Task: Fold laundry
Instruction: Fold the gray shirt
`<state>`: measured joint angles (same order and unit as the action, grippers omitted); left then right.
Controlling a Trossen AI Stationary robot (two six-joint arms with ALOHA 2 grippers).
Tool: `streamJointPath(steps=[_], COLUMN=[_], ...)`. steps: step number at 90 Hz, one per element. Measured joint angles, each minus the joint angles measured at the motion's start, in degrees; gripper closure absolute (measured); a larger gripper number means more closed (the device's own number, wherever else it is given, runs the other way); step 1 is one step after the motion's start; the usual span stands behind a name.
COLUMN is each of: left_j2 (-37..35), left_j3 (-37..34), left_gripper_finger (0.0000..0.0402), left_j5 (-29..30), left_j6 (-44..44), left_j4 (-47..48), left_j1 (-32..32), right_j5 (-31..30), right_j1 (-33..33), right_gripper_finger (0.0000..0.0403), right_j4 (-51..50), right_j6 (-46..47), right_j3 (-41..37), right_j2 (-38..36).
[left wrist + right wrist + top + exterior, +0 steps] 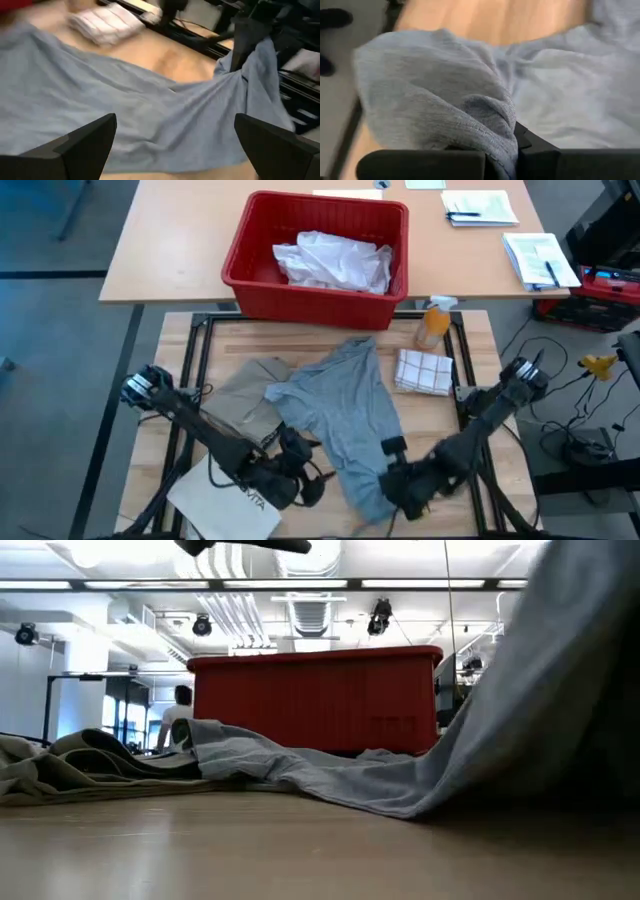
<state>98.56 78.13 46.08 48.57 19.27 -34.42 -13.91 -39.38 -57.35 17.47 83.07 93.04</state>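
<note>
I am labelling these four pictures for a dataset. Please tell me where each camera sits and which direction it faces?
High view: above the table, looking straight down; shows both arms, the left gripper and right gripper at the grey T-shirt.
Low view: at table-top height, looking level toward the red bin; no gripper shows clearly.
Left wrist view: on the left wrist, past its open fingers onto the shirt.
Right wrist view: on the right wrist, gripper shut on shirt fabric.
All four views share the grey T-shirt.

T-shirt (345, 415) — right of khaki piece (245, 395)
</note>
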Motion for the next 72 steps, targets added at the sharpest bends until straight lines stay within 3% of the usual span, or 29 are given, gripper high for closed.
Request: streamJointPath(steps=[13, 42, 72], left_j2=[-5.08, -15.47, -21.75], left_j3=[0.0, 0.0, 0.0], left_gripper_finger=[0.0013, 0.0013, 0.0013], left_j5=[3.51, 3.27, -6.37], left_j6=[-0.77, -11.18, -24.45], left_j4=[6.29, 13.56, 14.64], left_j1=[1.33, 6.86, 17.83], right_j5=[1.79, 4.57, 15.57], right_j1=[8.12, 30.3, 47.71], right_gripper_finger=[0.0402, 0.0403, 0.0403], right_j4=[-0.66, 1.16, 6.94], right_j6=[-9.46, -27.98, -39.08], right_j3=[0.02, 0.0, 0.0], right_j2=[-2.86, -2.48, 1.77])
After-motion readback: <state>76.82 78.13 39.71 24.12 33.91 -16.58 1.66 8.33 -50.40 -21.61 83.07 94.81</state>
